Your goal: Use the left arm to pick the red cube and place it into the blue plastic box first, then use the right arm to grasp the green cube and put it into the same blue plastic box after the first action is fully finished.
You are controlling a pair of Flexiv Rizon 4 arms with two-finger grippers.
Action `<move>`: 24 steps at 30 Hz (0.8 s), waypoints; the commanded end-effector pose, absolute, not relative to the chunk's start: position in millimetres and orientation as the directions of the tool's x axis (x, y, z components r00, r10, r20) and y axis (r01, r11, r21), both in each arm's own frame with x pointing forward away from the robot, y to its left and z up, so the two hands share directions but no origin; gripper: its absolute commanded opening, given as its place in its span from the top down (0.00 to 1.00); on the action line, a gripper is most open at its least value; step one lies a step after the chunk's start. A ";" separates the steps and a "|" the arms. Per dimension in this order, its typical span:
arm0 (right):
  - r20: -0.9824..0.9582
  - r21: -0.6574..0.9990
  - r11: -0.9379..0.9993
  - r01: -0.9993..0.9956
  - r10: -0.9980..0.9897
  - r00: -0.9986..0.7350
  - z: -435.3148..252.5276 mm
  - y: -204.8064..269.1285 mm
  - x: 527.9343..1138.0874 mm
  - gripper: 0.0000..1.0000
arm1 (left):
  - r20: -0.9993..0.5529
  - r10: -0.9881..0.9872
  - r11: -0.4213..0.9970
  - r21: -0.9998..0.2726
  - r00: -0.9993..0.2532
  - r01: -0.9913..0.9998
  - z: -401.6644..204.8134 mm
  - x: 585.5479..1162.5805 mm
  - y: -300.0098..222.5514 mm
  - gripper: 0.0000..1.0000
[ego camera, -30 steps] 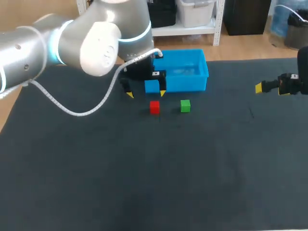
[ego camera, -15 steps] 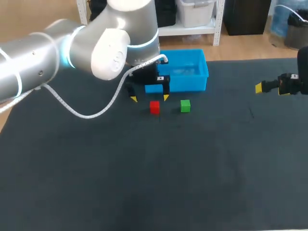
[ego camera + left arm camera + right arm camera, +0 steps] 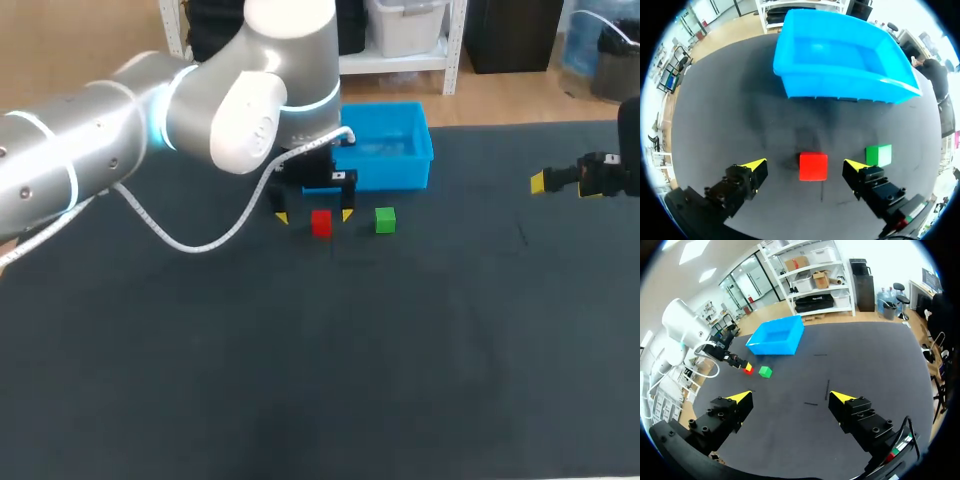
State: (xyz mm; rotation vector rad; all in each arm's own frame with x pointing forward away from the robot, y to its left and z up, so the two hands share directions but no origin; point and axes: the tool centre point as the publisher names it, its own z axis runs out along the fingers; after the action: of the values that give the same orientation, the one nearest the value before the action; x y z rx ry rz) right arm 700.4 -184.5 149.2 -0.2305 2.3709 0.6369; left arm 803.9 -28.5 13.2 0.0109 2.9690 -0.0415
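Glossy plastic blue box [image 3: 842, 60] on matt dark cloth table [image 3: 300, 370].

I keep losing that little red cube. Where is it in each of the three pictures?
Head view: red cube in front of the blue box, beside the green cube.
Left wrist view: red cube between the left gripper's open fingers, untouched.
Right wrist view: red cube small, far ahead, next to the green cube.
Shared landmark: the blue box, close by both cubes.

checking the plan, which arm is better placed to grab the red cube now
Left. The left gripper is open with the red cube between its fingers; the right gripper sits far from it.
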 end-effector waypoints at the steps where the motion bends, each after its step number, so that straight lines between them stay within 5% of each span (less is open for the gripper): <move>1: -0.644 0.383 0.866 -0.321 0.001 -0.765 149.4 -184.7 700.3 0.00 | -0.167 0.003 1.000 -0.027 -0.986 0.007 9.9 807.6 -28.9 0.00; 24: -0.644 0.383 0.866 -0.321 0.001 -0.765 149.4 -184.7 700.3 0.00 | -0.161 -0.010 0.999 -0.035 -0.987 -0.004 0.5 812.6 -29.4 0.00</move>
State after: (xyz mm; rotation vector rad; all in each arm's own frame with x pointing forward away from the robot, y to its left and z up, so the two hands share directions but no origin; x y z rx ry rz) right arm 700.4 -184.5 149.2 -0.2305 2.3709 0.6369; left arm 808.3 -27.6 1.6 -0.0142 2.9735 -0.0578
